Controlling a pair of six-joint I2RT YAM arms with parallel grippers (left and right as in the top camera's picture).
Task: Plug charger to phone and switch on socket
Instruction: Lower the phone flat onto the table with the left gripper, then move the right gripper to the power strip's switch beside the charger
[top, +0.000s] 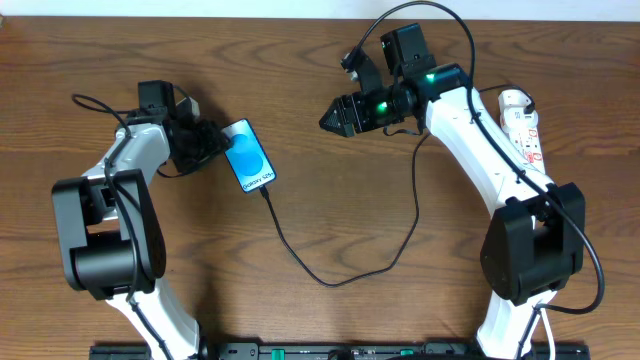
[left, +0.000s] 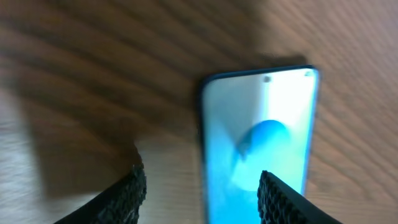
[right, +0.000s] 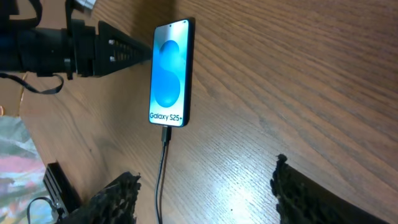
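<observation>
The phone (top: 248, 156) lies face up on the wooden table, its blue screen lit. It also shows in the left wrist view (left: 258, 137) and the right wrist view (right: 169, 74). The charger's thin black cable (top: 330, 284) is plugged into the phone's bottom end (right: 163, 155) and loops across the table towards the right arm. Its white adapter is hidden. My left gripper (top: 213, 142) (left: 202, 186) is open at the phone's top end, one finger over the screen. My right gripper (top: 335, 115) (right: 205, 186) is open and empty, above the table to the right of the phone. The white socket strip (top: 524, 125) lies at the far right, partly behind the right arm.
The left arm's base (top: 212, 355) and the right arm's base (top: 530, 250) stand near the front edge. Thicker black robot cables (top: 440, 20) arch over the right wrist. A dark rail (top: 330, 350) runs along the front edge.
</observation>
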